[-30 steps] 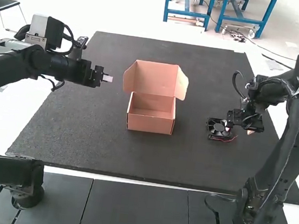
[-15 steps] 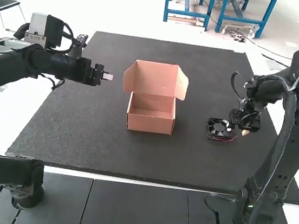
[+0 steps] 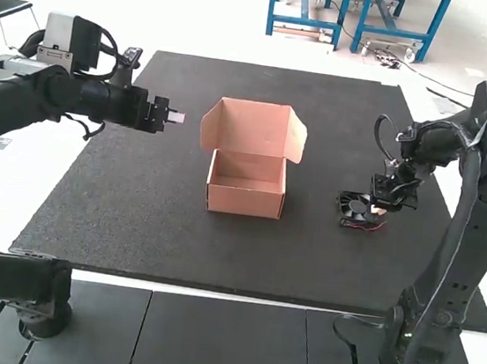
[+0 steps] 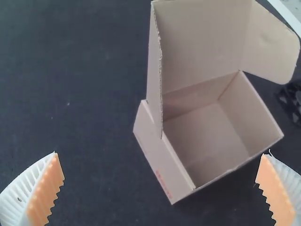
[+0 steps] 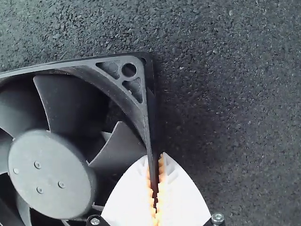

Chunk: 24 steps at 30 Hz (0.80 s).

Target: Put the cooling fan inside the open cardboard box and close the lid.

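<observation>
The open cardboard box (image 3: 245, 182) stands mid-mat, its lid (image 3: 254, 128) upright at the back; the box (image 4: 211, 136) has nothing inside. A black cooling fan (image 3: 356, 207) lies flat on the mat to the box's right, with a red wire by it. My right gripper (image 3: 386, 198) is low at the fan's right edge. In the right wrist view that gripper (image 5: 154, 188) is shut on the frame rim of the fan (image 5: 70, 141). My left gripper (image 3: 173, 117) hovers left of the lid, fingers (image 4: 44, 188) spread open with nothing between them.
The black mat (image 3: 133, 213) covers the table, with bare room left of and in front of the box. The right arm's upright link (image 3: 474, 219) stands at the mat's right edge.
My right gripper has shifted left onto the fan's edge and shut on its frame. The left arm has risen slightly.
</observation>
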Motion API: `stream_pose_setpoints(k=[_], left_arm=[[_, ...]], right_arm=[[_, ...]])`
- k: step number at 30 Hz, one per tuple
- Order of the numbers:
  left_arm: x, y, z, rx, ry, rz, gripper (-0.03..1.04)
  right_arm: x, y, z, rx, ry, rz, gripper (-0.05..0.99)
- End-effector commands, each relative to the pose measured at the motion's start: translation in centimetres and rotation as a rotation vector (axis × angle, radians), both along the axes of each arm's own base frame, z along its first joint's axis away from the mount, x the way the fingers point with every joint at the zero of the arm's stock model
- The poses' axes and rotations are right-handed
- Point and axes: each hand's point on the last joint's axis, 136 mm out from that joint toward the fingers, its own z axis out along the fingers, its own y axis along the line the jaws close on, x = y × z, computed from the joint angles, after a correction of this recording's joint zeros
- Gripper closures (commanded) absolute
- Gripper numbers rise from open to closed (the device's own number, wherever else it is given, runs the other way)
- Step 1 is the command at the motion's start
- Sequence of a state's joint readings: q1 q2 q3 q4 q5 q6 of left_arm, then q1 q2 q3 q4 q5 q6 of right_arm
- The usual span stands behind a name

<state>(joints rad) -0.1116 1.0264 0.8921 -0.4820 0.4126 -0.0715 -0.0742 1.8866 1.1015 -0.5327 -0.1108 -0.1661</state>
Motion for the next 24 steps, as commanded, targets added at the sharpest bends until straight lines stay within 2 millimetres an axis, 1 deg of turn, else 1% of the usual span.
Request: stream_pose_setpoints(k=[1, 3, 5, 6, 8, 15, 20, 24], left_arm=[[-0.2, -0.4, 2.1, -0.013, -0.056, -0.019, 0.04], [-0.1, -0.4, 2.1, -0.013, -0.056, -0.019, 0.04], [-0.1, -0.4, 2.1, -0.013, -0.056, -0.019, 0.04], [-0.1, -0.4, 2.0, -0.013, -0.056, -0.019, 0.04], [-0.1, -0.4, 1.7, -0.011, -0.052, -0.02, 0.04], [-0.3, -0.4, -0.3, -0.004, -0.024, -0.022, 0.04], [-0.4, -0.4, -1.1, 0.0, -0.017, -0.024, 0.04], [-0.5, -0.4, -1.6, 0.001, -0.008, -0.024, 0.04]], right_arm=[[0.4, -0.3, -0.4, 0.001, 0.007, -0.015, 0.96], [0.2, -0.1, -0.3, 0.01, 0.017, -0.014, 0.96], [-0.3, 0.3, 0.2, 0.039, 0.042, -0.01, 0.96], [-0.5, 0.4, 0.5, 0.053, 0.056, -0.009, 0.96], [-0.3, 0.6, 1.5, 0.066, 0.048, -0.007, 0.96], [0.8, 0.8, 6.7, 0.086, -0.086, 0.0, 0.96], [0.1, 2.3, 11.0, 0.146, -0.173, 0.023, 0.96], [-0.6, 2.9, 13.8, 0.17, -0.251, 0.016, 0.96]])
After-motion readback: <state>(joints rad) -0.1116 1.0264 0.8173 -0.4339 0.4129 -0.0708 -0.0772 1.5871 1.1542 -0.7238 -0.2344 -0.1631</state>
